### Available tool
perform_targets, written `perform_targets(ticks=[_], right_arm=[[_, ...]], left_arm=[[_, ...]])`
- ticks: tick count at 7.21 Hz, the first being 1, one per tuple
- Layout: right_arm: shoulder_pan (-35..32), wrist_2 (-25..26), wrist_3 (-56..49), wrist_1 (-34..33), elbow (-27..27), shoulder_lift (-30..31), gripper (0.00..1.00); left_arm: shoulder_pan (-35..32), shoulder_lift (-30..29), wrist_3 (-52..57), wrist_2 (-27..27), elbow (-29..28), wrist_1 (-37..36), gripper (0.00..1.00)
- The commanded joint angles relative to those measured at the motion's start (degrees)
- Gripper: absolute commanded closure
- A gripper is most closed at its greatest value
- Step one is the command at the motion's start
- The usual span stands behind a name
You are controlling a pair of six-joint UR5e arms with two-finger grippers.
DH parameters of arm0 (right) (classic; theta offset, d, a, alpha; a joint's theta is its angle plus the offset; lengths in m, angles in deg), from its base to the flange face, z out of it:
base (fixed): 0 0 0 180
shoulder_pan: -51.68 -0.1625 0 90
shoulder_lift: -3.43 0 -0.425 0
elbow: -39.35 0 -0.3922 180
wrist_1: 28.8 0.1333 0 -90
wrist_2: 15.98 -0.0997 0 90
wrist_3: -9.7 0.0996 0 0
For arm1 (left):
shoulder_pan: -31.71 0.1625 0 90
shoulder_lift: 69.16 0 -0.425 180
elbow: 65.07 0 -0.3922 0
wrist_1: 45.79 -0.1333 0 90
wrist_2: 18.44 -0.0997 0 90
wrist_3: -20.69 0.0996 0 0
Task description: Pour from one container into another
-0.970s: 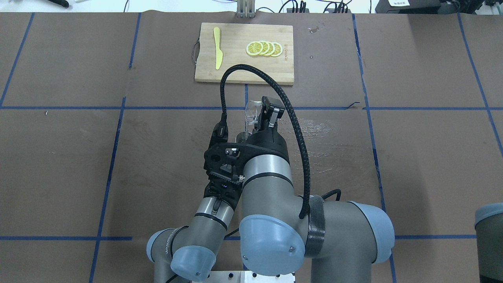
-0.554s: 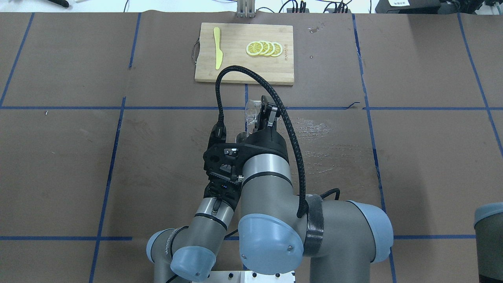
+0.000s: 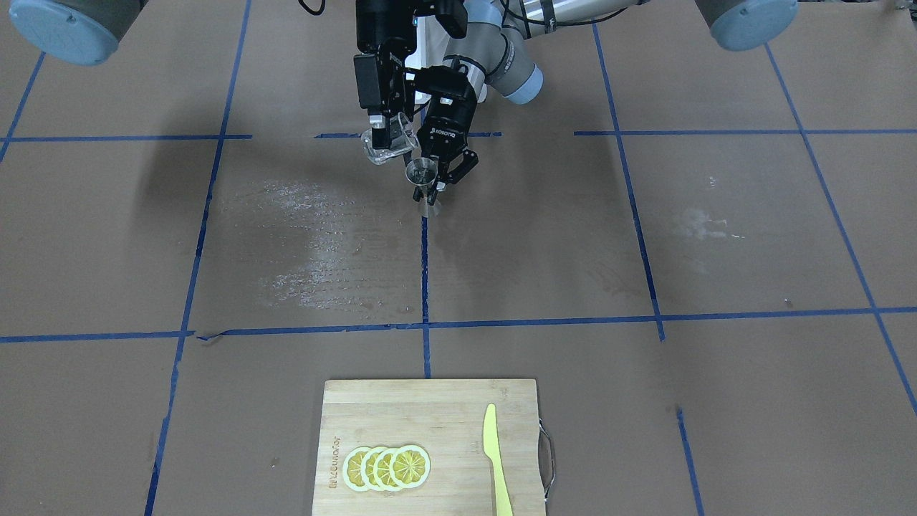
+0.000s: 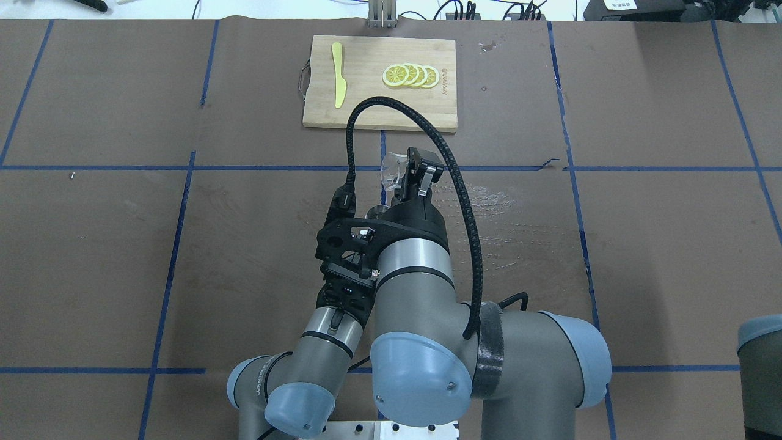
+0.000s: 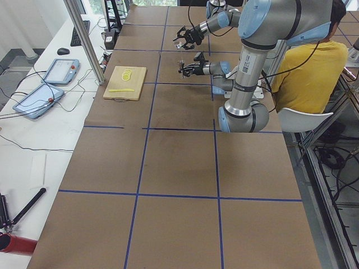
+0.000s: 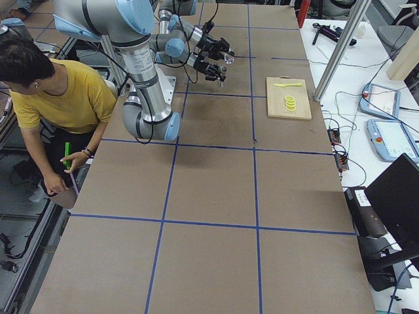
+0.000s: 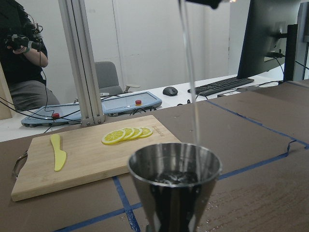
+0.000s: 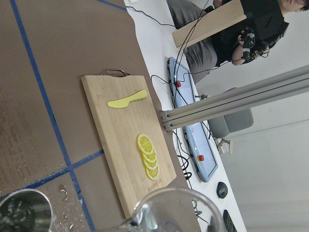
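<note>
— While that thin stream (image 7: 189, 72) is falling, which step would you call this?

— The pour itself, partway through. The right gripper (image 3: 384, 133) is clamped on the glass beaker (image 3: 387, 145). It is tipped with its lip toward the metal cup (image 3: 420, 173), and the left wrist view shows liquid lying in the cup's upper cone.

— And where is the cup?

— Upright, just below and beside the beaker's lip, over the blue tape line (image 3: 424, 272) near the robot's end of the table (image 3: 645, 251). The left gripper (image 3: 438, 183) looks closed around its narrow waist, though the contact is small in the front view.

— How full is it?

— Only partly, I'd judge. The level sits well under the rim.

— So what does the next move call for?

— Hold the tilt steady so the stream lands inside the rim, then roll the beaker back upright before the cup brims. The wet patch (image 3: 308, 244) on the table suggests spills come easily, so the cup must not wobble.
</note>
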Motion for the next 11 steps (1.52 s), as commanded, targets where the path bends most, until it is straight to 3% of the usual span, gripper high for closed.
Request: perform_targets(ticks=[1,3,5,7,10,11], right_arm=[[0.22,-0.1,14.73,4.66,-0.08,1.3,0.96],[-0.12,-0.28,24.51,17.14,-0.86,5.42,0.96],[-0.39,-1.76,38.3,17.54,-5.24,10.78,0.97],[-0.56,-2.39,42.2,17.54,-10.69,20.07,0.97],[-0.83,-2.47,51.94,17.54,-11.15,28.0,0.99],[-0.83,-2.47,53.02,21.54,-11.06,30.99,0.99]], left_arm=[[-0.09,0.12,0.0,0.0,0.16,0.0,1.0],[-0.09,0.2,0.0,-0.18,0.34,0.26,1.0],[-0.44,1.25,0.09,-0.35,1.56,0.61,1.0],[-1.05,6.06,-0.26,-0.27,7.08,3.84,1.0],[-2.46,12.92,-0.44,-0.18,8.07,15.78,1.0],[-2.55,16.95,-2.96,-0.18,8.07,19.91,1.0]])
